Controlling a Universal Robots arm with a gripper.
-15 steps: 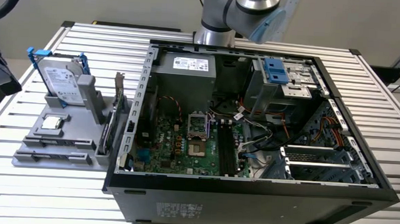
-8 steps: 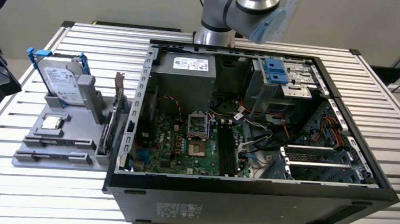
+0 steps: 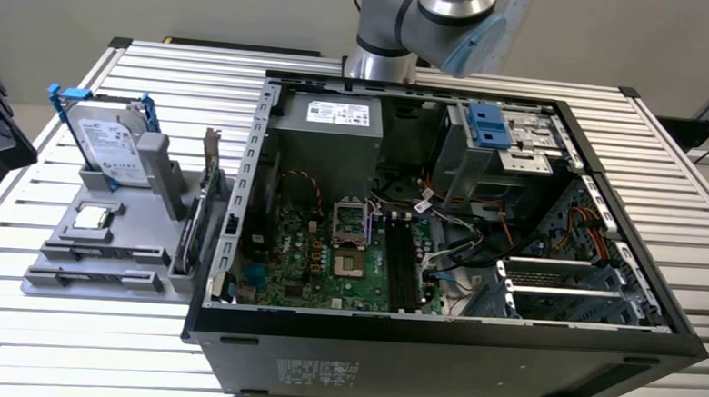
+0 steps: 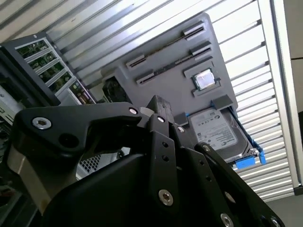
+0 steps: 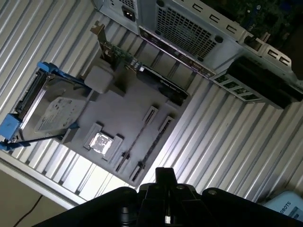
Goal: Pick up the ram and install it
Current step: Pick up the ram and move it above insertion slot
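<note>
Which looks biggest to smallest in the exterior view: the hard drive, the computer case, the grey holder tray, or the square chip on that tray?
Largest to smallest:
computer case
grey holder tray
hard drive
square chip

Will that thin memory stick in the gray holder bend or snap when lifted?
The ram looks like a thin board standing on edge in the gray holder, so it is probably stiff along its length yet fragile if twisted. Being so slim, it is likely light. Standing on that narrow edge, it would probably tip once out of its slot.
</note>
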